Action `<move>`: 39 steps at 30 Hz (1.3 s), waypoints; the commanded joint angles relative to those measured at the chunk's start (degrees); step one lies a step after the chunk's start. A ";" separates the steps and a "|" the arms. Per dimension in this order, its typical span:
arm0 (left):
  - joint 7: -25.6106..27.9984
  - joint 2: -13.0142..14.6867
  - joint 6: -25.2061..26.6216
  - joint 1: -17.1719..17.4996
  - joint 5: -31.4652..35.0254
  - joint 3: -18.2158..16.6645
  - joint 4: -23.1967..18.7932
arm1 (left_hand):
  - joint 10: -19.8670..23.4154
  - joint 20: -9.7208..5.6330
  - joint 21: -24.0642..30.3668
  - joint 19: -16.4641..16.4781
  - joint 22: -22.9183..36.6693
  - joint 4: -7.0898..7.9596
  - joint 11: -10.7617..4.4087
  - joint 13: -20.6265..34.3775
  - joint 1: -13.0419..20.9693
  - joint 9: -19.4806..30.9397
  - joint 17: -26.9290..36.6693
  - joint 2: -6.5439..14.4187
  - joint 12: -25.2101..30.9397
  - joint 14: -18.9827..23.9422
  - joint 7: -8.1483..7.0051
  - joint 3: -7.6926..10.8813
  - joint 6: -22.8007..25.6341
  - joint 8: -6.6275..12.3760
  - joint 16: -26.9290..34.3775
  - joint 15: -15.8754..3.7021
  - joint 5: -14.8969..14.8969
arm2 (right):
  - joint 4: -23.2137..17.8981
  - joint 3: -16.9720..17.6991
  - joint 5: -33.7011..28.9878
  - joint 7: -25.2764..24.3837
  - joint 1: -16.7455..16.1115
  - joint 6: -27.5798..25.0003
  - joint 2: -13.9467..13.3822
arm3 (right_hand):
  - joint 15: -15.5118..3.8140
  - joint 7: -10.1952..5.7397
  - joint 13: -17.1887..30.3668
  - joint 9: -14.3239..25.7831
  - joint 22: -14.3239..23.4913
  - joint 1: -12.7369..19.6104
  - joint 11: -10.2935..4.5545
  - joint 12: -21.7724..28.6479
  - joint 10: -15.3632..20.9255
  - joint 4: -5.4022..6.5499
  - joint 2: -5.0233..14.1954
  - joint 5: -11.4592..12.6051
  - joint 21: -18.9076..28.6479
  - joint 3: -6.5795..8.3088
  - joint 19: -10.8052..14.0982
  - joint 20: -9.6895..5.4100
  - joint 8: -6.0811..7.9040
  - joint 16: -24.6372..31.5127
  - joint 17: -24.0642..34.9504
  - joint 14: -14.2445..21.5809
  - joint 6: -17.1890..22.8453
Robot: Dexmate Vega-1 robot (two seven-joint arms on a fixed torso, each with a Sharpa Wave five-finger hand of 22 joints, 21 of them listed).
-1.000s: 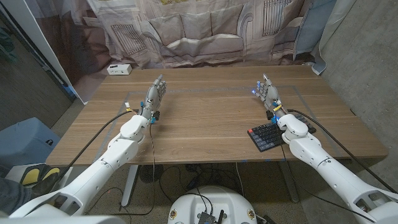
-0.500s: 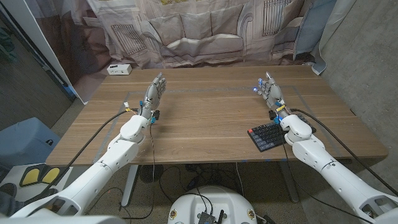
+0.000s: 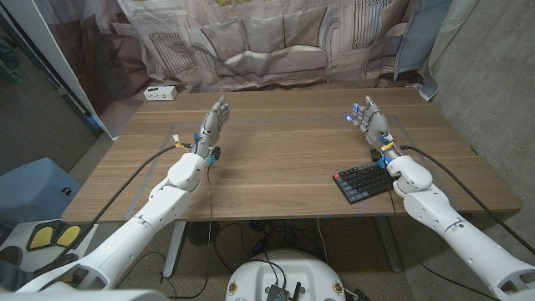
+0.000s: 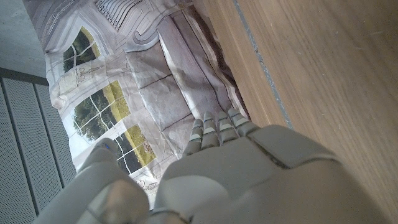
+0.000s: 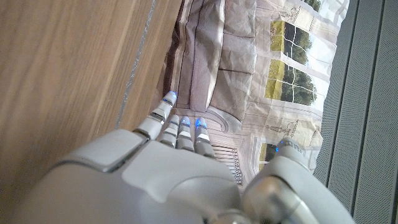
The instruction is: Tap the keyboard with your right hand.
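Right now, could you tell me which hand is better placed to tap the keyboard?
The right hand. The keyboard lies beside the right forearm, on the robot's right. The left hand is open far across the table.

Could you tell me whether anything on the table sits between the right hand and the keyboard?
Nothing visible does. The right hand is open, farther along the table than the keyboard, which lies beside its forearm. Only bare table separates them.

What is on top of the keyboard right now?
The right forearm crosses over the keyboard's right end, hiding that part; whether it touches is unclear. The right hand is farther out over bare table, off the keys.
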 commanded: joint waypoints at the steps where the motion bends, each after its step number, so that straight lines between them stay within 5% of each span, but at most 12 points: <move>1: 0.58 0.10 1.35 -0.81 2.03 0.93 -1.39 | 0.87 0.37 0.26 0.77 0.15 -0.26 0.47 0.22 0.66 0.19 0.21 0.10 0.49 0.92 0.03 0.01 0.66 0.38 0.42 0.24 0.01 | 0.34 2.30 2.85 4.76 -1.40 1.95 -2.31 | 0.11 0.09 0.27 0.27 0.30 0.54 0.12 0.40 0.67 -0.41 -0.12 -0.06 0.14 0.02 0.64 0.01 0.40 0.24 0.07 0.59 0.81; 12: -4.63 -1.31 -0.11 -3.18 -1.02 1.70 1.26 | 3.64 0.94 0.51 3.59 0.11 -0.76 0.52 0.27 0.89 0.23 0.23 0.12 0.96 4.18 0.50 -0.30 2.97 0.51 0.77 0.00 0.00 | -1.13 4.09 4.75 7.32 -2.97 2.06 -4.38 | 0.21 -0.05 0.30 0.27 0.31 0.55 0.26 0.49 1.64 -0.50 -0.08 -0.11 -0.01 -0.02 0.92 0.20 0.58 0.24 0.08 1.10 1.82; 22: -1.01 0.11 0.41 -2.37 2.89 1.47 -1.52 | 4.15 1.11 0.36 4.03 0.11 -0.93 0.62 0.28 0.96 0.24 0.24 0.10 0.92 4.72 0.48 -0.42 3.78 0.53 0.62 0.14 -0.01 | -4.44 5.52 2.44 3.89 -5.75 3.57 -5.28 | 0.32 -0.20 0.32 0.28 0.31 0.56 0.39 0.37 1.78 -0.54 0.00 -0.13 0.02 -0.02 1.39 0.26 0.50 0.23 0.08 1.38 1.96; 39: -1.58 -1.02 -1.63 -3.56 3.58 1.89 2.16 | 5.20 1.31 0.16 4.66 0.11 -1.15 0.48 0.28 0.96 0.26 0.25 0.01 0.98 5.59 0.47 -0.67 4.97 0.57 0.48 0.16 -0.03 | -8.65 7.68 -0.29 -0.61 -11.05 4.46 -6.91 | 0.11 -1.00 0.39 0.30 0.31 0.95 0.48 0.77 4.77 -0.98 0.08 -0.17 0.19 -0.01 3.72 0.48 0.88 0.61 0.01 3.91 4.38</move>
